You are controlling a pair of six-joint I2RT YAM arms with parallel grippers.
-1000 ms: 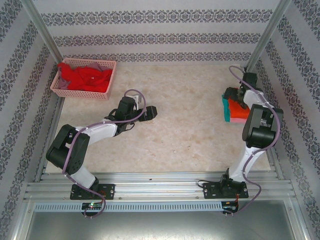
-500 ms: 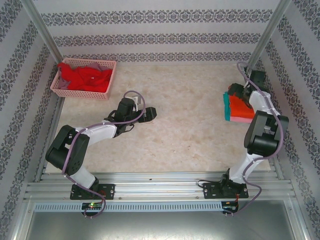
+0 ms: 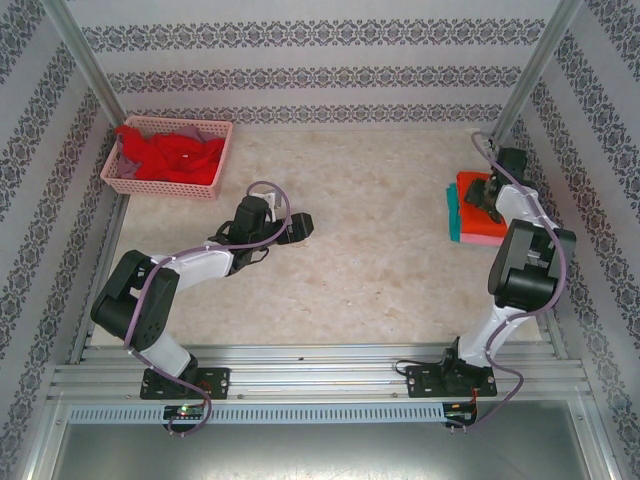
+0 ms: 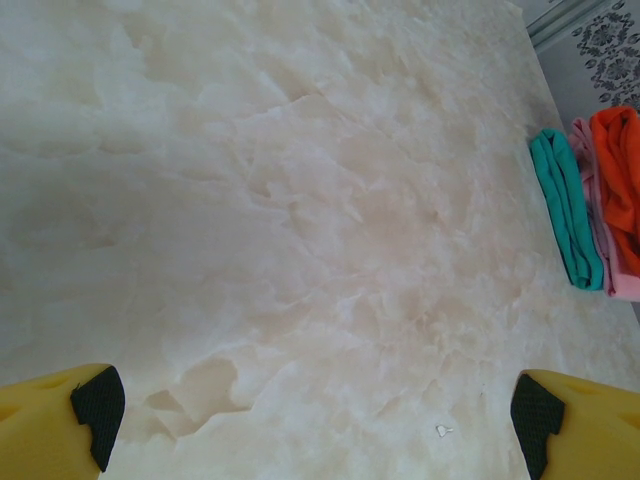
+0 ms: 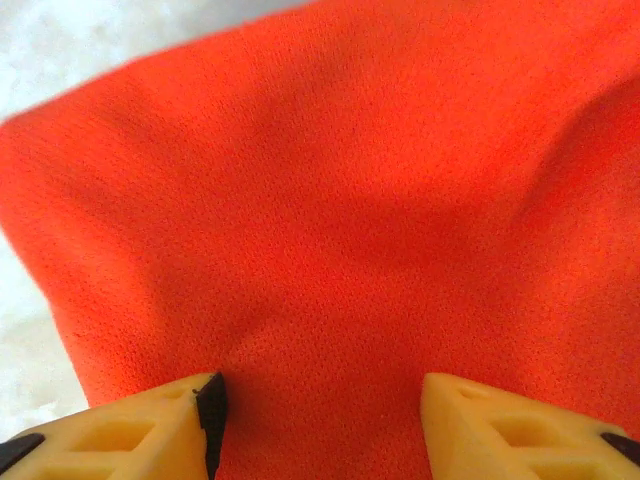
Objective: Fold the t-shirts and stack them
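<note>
Now, your left gripper (image 4: 314,408): fingers spread wide over pale marbled table (image 4: 300,200)
Your right gripper (image 5: 322,400): over bright orange cloth t-shirt (image 5: 350,200); gripping or not, you cannot tell

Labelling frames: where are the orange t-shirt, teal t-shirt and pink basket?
orange t-shirt (image 5: 380,200): right wrist view, cloth's middle.
teal t-shirt (image 4: 568,210): left wrist view, folded edge.
pink basket (image 3: 165,189): top view, near wall.

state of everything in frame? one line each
orange t-shirt: folded, top of stack
pink t-shirt: folded, under the orange
teal t-shirt: folded, same stack
red t-shirts: crumpled, unfolded, in basket
basket: upright, holding shirts
left gripper: open, over bare table
right gripper: jaws apart, tips at the orange t-shirt
</note>
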